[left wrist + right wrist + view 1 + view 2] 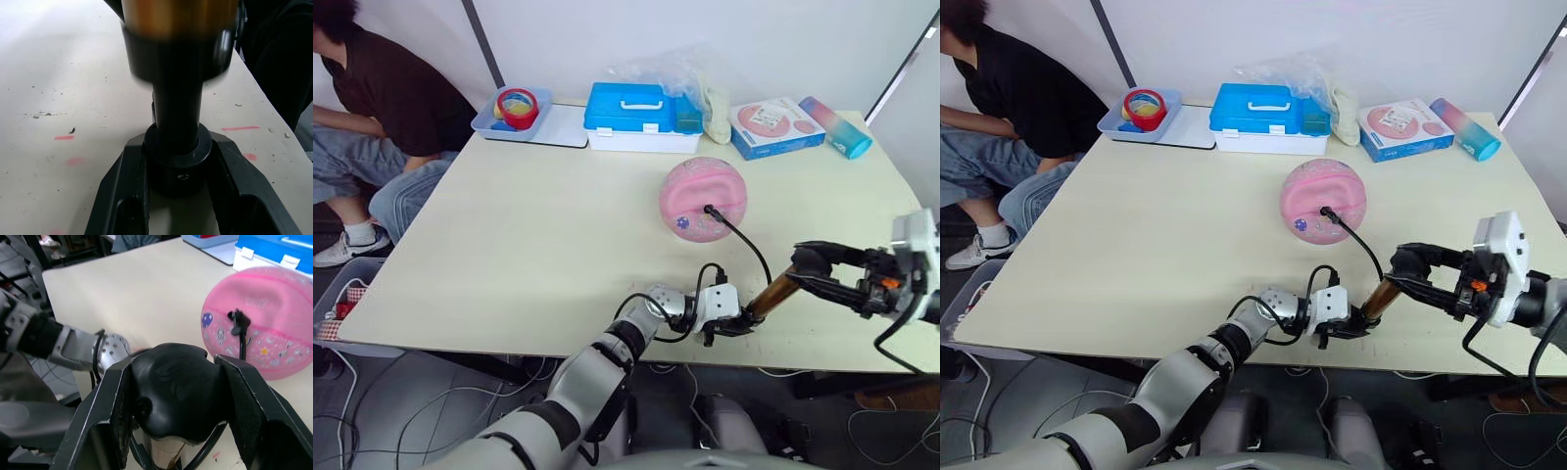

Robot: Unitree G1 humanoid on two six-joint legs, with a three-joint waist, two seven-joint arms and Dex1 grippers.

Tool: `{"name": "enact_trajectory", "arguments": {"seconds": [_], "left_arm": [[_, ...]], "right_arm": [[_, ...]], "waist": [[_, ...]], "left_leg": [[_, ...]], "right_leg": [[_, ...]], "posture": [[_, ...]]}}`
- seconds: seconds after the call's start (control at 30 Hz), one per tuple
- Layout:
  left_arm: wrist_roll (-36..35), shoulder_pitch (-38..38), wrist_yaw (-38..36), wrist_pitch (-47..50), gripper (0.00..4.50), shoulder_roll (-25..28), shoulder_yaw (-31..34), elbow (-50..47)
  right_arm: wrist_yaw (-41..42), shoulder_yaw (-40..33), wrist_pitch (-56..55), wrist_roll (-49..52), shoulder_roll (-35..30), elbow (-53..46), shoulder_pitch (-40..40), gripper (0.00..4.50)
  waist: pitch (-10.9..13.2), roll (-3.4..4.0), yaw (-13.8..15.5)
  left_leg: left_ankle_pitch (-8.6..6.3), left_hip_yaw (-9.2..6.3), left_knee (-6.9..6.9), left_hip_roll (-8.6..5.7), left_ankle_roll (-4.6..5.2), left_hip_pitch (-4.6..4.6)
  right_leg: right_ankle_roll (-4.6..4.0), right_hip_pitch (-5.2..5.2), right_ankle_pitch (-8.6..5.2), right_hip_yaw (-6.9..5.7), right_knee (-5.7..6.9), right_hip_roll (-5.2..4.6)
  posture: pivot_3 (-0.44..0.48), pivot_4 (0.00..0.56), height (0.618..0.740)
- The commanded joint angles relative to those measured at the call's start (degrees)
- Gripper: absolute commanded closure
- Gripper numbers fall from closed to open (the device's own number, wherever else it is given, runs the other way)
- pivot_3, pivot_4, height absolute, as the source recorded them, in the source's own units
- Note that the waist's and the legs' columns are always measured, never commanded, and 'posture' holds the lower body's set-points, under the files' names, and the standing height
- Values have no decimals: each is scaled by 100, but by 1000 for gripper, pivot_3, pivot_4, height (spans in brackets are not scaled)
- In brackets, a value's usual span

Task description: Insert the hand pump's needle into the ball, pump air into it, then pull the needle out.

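Observation:
The pink ball [703,199] rests mid-table and looks dented on top. The needle's black fitting [711,209] is stuck into its near side; the metal pin itself is hidden inside. A thin black hose [749,245] runs from there to the hand pump [771,294], a bronze cylinder lying tilted near the table's front edge. My left gripper [736,325] is shut on the pump's black lower end [177,161]. My right gripper [810,266] is shut on the black handle [171,391] at the upper end. The ball [264,328] is beyond the handle in the right wrist view.
Along the far edge stand a tray with tape rolls [512,113], a blue toolbox [641,116], a plastic bag [690,78], a flat pink-and-blue box [775,125] and a pastel bottle [835,127]. A person [382,88] sits at the table's left.

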Motion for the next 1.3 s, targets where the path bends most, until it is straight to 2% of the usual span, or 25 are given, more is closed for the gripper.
{"name": "enact_trajectory", "arguments": {"seconds": [0.03,0.27,0.4,0.67,1.0,1.3], "left_arm": [[235,81,-138,79,3419,-164,-205,145],[227,90,-156,92,3419,-165,-202,140],[231,99,-158,105,3419,-172,-206,151],[218,115,-155,130,3419,-202,-195,155],[258,162,-175,79,3419,-201,-244,151],[264,180,-188,70,3419,-236,-257,160]], "right_arm": [[-7,398,-250,-501,139,319,113,2453],[-4,599,-529,-734,261,500,130,2453],[61,448,-546,-621,189,393,150,2453],[99,-253,-213,-106,-176,57,91,2453],[155,-1692,756,1098,-856,-188,-43,2453],[-113,-2641,1643,2222,-1529,111,-842,2453]], "waist": [[0,1,-1],[0,1,-1],[0,1,-1],[1,3,3],[3,5,10],[5,6,10]], "left_leg": [[0,0,0,0,0,1],[0,-1,0,0,0,8],[0,-2,-1,0,0,11],[0,-1,-1,0,0,8],[0,-2,-1,-1,0,6],[0,-3,-1,-1,0,0]], "right_leg": [[0,0,0,0,0,0],[0,7,0,-1,0,0],[-1,10,0,-2,0,0],[-1,9,0,-2,0,-2],[-1,8,0,-4,-1,-3],[-2,5,0,-5,-2,-7]], "posture": [[0,150,740],[0,150,740],[0,150,740],[0,150,740],[0,150,740],[0,150,740]]}}
